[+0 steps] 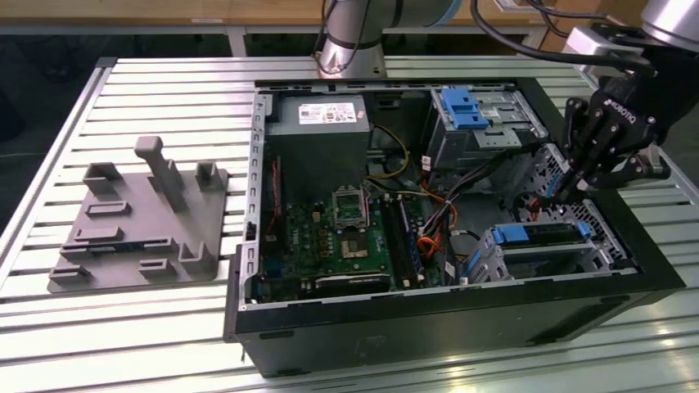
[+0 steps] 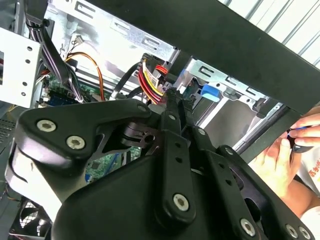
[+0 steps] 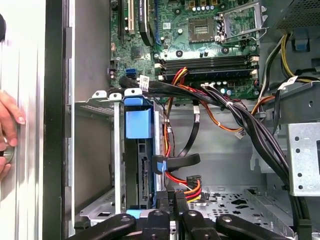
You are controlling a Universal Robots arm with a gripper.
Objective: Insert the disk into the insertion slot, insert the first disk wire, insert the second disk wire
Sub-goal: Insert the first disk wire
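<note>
The disk (image 1: 535,235) is sitting in the insertion slot (image 1: 606,246) at the lower right of the exterior view, its blue carrier facing up, so the first step is looking done. In the first wrist view, a black wire with a blue plug (image 3: 158,164) is lying against the disk's (image 3: 138,125) connector edge and is probably seated there.

The gripper (image 1: 555,196) is hanging just above and beside the slot, its fingers drawn together to a narrow tip. A bundle of red, yellow and black wires (image 3: 192,182) is ending right at that tip (image 3: 174,192). Whether the fingers are pinching its plug, I cannot tell. By my reading, the second wire is the step in hand. It is calling for the plug to be squared to the disk's socket without disturbing the blue plug close by.

The exterior view is placing the work in the open computer case (image 1: 437,327), with the motherboard (image 1: 349,237) toward the frame's centre. The second wrist view is showing the wire bundle (image 2: 150,80) meeting the fingertips (image 2: 172,97). Both wrist views are catching a person's hand (image 3: 7,135) outside the case wall.
</note>
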